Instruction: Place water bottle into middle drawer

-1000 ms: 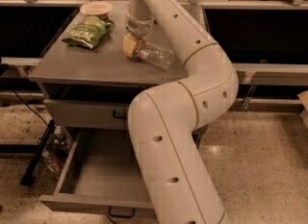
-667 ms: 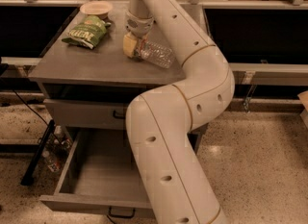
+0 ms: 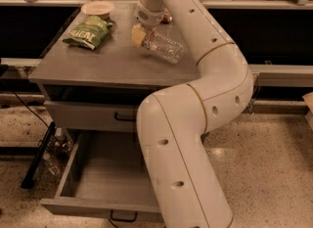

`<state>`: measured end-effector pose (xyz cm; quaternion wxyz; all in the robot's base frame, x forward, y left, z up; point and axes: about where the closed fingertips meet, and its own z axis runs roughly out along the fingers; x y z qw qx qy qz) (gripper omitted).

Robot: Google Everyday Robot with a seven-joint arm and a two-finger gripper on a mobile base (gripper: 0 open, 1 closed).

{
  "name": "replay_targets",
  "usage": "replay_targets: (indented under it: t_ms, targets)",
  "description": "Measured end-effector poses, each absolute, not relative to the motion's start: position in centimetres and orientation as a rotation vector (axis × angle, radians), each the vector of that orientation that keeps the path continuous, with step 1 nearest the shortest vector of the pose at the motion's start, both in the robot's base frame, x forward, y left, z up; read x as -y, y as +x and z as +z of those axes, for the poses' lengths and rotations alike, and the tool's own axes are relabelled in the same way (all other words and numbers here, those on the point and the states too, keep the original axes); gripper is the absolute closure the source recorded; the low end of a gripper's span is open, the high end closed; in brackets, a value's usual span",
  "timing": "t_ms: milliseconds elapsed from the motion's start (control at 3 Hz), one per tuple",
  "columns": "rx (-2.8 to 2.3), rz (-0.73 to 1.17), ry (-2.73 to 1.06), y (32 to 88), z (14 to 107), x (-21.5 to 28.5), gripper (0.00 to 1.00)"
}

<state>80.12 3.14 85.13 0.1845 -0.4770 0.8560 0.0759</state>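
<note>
Gripper (image 3: 139,35) over back-R part of cabinet top (image 3: 98,65), on arm (image 3: 195,124) that rises from frame btm and bends past R edge of top.
Pincer clamped on cap end of bottle (image 3: 165,48). Body sticks out toward R edge, tilted down.

Change vs 1 s ago: gripper + bottle shifted up and a bit R together, and elbow swung R too. At 0.7 s ago, elbow just slightly L of 1 s ago, so the move has only just begun.
Bottle's low end looks clear of top or barely touching. Can't settle which.
Bag (image 3: 88,30) and bowl (image 3: 98,9) near back-L corner: unmoved.

Drawer (image 3: 105,173) pulled open below front edge of top, floor bare. Arm's lower link covers its R part. Shut drawer front (image 3: 83,112) just above it.

Meaning (judged): bottle followed gripper, so grasp holds. Pick done, lift under way, carry + release still to do. Approx a third in.

Next, judged: raise enough to clear front edge, bring fwd, then lower over drawer's open L part.
Risk: grip is on cap end only and long body hangs out, so it could swivel or slip. Crinkly plastic gives under squeeze.
</note>
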Motion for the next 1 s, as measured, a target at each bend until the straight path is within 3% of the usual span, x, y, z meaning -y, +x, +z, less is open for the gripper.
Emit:
replay_targets:
  t_ms: [1000]
  targets:
    - [-2.377,-0.01,-1.153,78.0,96.7,4.4,1.0]
